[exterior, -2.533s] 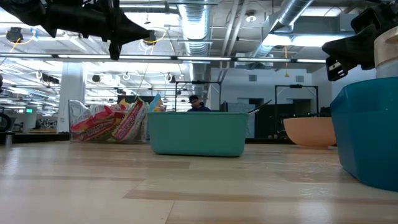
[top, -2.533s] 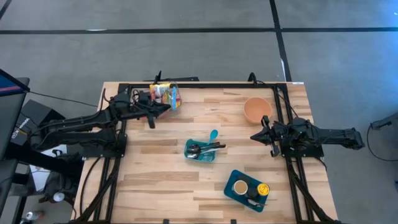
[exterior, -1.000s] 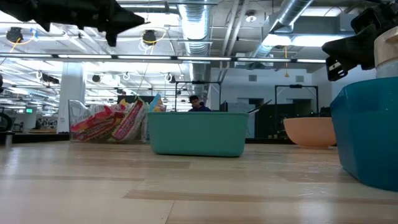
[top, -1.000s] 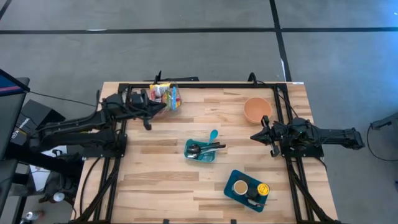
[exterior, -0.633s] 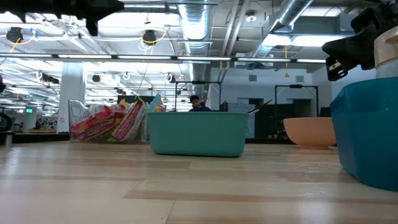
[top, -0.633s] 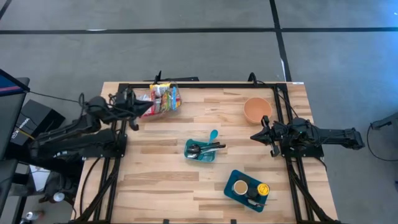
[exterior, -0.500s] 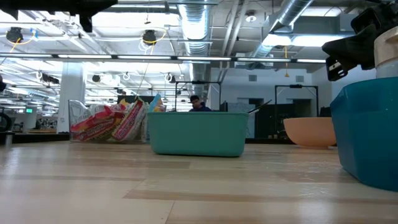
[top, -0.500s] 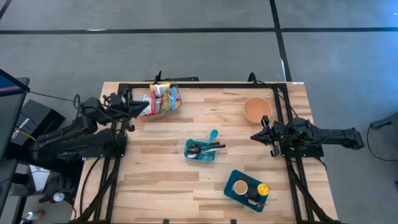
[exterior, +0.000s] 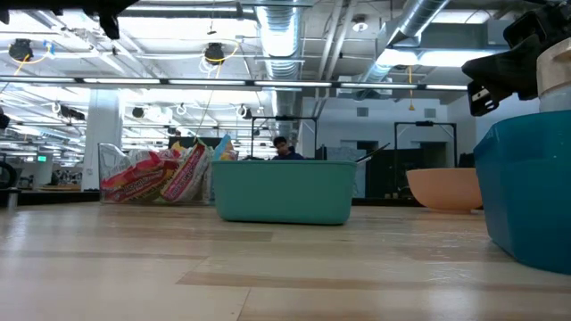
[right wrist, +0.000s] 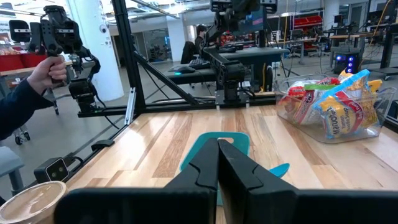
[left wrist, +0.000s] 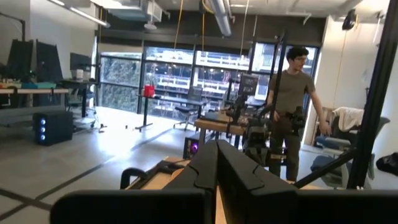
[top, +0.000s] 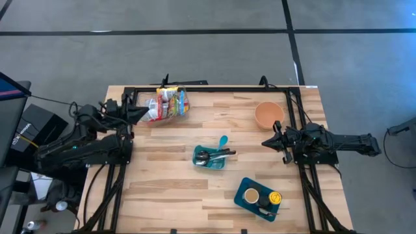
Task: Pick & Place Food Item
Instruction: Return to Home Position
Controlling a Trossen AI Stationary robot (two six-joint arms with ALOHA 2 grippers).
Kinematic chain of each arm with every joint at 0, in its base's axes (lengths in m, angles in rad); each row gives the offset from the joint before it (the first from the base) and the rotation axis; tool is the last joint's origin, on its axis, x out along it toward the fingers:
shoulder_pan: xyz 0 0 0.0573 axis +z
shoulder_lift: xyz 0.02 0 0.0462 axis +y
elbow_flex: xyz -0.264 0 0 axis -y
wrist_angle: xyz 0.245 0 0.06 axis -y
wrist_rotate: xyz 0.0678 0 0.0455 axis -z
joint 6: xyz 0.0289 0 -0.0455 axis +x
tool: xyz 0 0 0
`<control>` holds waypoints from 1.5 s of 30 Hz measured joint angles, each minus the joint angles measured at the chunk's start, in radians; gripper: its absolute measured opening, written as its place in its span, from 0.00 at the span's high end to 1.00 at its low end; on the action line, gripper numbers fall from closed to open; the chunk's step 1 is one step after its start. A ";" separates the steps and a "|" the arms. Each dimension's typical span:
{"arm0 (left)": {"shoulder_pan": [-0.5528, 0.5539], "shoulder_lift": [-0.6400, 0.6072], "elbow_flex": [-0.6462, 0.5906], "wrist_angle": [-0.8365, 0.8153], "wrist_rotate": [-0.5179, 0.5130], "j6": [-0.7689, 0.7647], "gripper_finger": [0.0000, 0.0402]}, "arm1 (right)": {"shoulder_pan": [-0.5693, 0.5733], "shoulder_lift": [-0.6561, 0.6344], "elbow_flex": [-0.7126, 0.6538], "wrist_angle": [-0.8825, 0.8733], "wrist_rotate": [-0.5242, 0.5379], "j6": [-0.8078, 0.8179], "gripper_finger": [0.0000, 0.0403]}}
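High view puts you at the homing step: nothing lies loose for sorting, and a teal spoon (top: 223, 140) rests in the green bin (top: 211, 156) at the table's (top: 169, 188) middle. The transparent bin (top: 170, 104), by the back edge near the left corner, holds the red noodle pack (right wrist: 303, 99) among other packets. The blue bin (top: 258, 195) sits near the front edge, toward the right corner, and an orange bowl (top: 269, 114) is near the back right corner.

Your left gripper (top: 138, 112) hangs over the left edge, just beside the transparent bin and raised well above the wood, fingers pressed together on nothing. Your right gripper (top: 266, 142) waits at the right edge, likewise closed and empty.

I judge that what remains is folding the left arm into a rest pose like the right's, keeping clear of the bin's rim.

The table is light, planked butcher-block. The transparent bin is thin clear plastic; its packets look glossy and crinkly. Green and blue bins are matte with rounded corners; the bowl is smooth and round.
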 joint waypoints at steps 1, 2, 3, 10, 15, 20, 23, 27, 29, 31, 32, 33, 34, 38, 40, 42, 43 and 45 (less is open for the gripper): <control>0.000 -0.010 0.000 -0.001 0.000 0.000 0.99 | 0.000 0.000 0.000 0.000 0.000 0.000 1.00; 0.000 -0.019 0.000 -0.001 0.000 -0.001 0.99 | 0.000 0.000 0.000 0.000 0.000 0.000 1.00; 0.000 -0.027 0.000 -0.001 0.000 -0.006 0.99 | 0.000 0.000 0.000 0.000 0.000 0.000 1.00; 0.000 -0.061 0.000 -0.031 0.000 -0.015 0.99 | 0.000 0.000 0.000 0.000 0.000 0.000 1.00; 0.000 -0.090 0.000 -0.042 0.000 -0.024 0.99 | 0.000 0.000 0.000 0.000 0.000 0.000 1.00; 0.000 -0.128 0.000 -0.045 0.000 -0.039 0.99 | 0.000 0.000 0.000 0.000 0.000 0.000 1.00; 0.000 -0.151 0.000 -0.055 0.000 -0.046 0.99 | 0.000 0.000 0.000 0.000 0.000 0.000 1.00; 0.000 -0.185 0.000 -0.083 0.000 -0.046 0.99 | 0.000 0.000 0.000 0.000 0.000 0.000 1.00; 0.000 -0.200 0.000 -0.093 0.000 -0.046 0.99 | 0.000 0.000 0.000 0.000 0.000 0.000 1.00; 0.000 -0.212 0.000 -0.104 0.000 -0.049 0.99 | 0.000 0.000 0.000 0.000 0.000 0.000 1.00; 0.000 -0.218 0.000 -0.110 0.000 -0.051 0.99 | 0.000 0.000 0.000 0.000 0.000 0.000 1.00; 0.000 -0.222 0.000 -0.110 0.000 -0.053 0.99 | 0.000 0.000 0.000 0.000 0.000 0.000 1.00; 0.000 -0.228 0.000 -0.113 0.000 -0.053 0.99 | 0.000 0.000 0.000 0.000 0.000 0.000 1.00; 0.000 -0.228 0.000 -0.114 0.000 -0.052 0.99 | 0.000 0.000 0.000 0.000 0.000 0.000 1.00; 0.000 -0.228 0.000 -0.112 0.000 -0.051 0.99 | 0.000 0.000 0.000 0.000 0.000 0.000 1.00; 0.000 -0.228 0.000 -0.113 0.000 -0.052 0.99 | 0.000 0.000 0.000 0.000 0.000 0.000 1.00; 0.000 -0.228 0.000 -0.112 0.000 -0.051 0.99 | 0.000 0.000 0.000 0.000 0.000 0.000 1.00; 0.000 -0.223 -0.014 -0.085 0.000 -0.053 0.99 | 0.000 0.000 0.000 0.000 0.000 0.000 1.00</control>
